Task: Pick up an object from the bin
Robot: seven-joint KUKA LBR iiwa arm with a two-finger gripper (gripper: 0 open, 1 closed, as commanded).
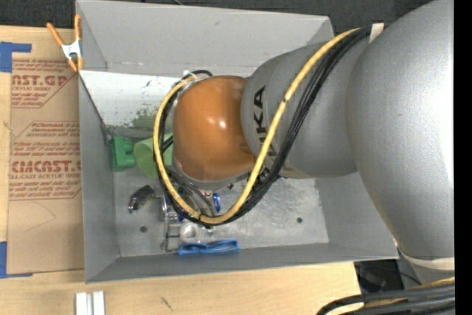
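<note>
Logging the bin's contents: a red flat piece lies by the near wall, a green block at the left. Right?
No: the camera view shows the flat piece is blue, not red. The green block is at the left.

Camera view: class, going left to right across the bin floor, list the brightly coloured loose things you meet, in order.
Green block → yellow-green piece right beside it → flat blue piece, lower in the picture.

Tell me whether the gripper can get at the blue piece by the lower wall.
Probably yes: the blue piece lies uncovered just beside the gripper, though the bin wall may crowd it.
</note>
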